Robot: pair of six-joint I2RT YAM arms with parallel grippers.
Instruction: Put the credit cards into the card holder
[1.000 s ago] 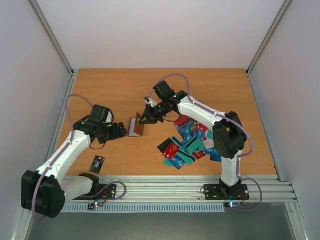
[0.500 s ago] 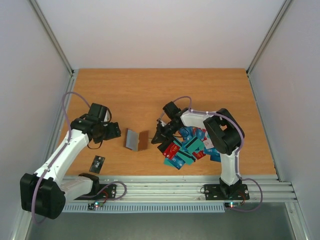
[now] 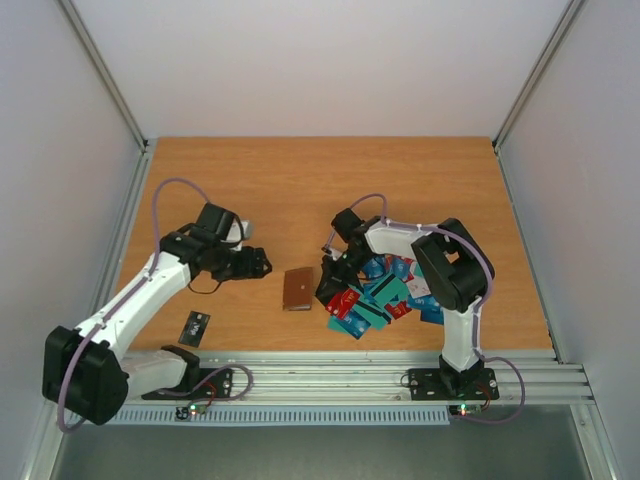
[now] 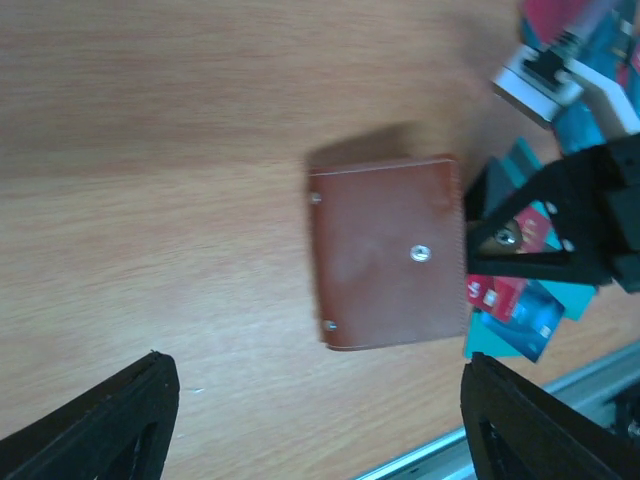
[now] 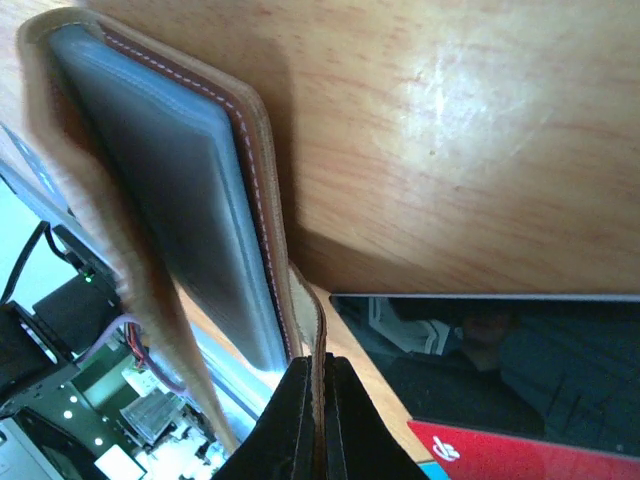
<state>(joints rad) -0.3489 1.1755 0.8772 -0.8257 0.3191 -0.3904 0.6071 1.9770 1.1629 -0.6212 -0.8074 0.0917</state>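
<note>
The brown card holder (image 3: 298, 289) lies partly open on the table, its snap side up in the left wrist view (image 4: 388, 265). My right gripper (image 3: 327, 276) is at its right edge, shut on a thin leather flap of the card holder (image 5: 160, 170); the fingertips (image 5: 300, 420) pinch that flap tight. The credit cards (image 3: 385, 290) lie in a loose heap of teal, blue, red and black just right of the holder; a black one (image 5: 500, 350) and a red one (image 5: 520, 452) show beside the jaws. My left gripper (image 3: 262, 265) hovers left of the holder, open and holding nothing (image 4: 320, 440).
A small dark card (image 3: 196, 327) lies alone near the front left. The metal rail (image 3: 400, 372) runs along the table's front edge. White walls close off the back and both sides.
The right gripper has drawn the card holder forward and tipped it over, still gaping, from a standing, open pose. The left arm has swung right toward it, its jaws narrowing a little.
</note>
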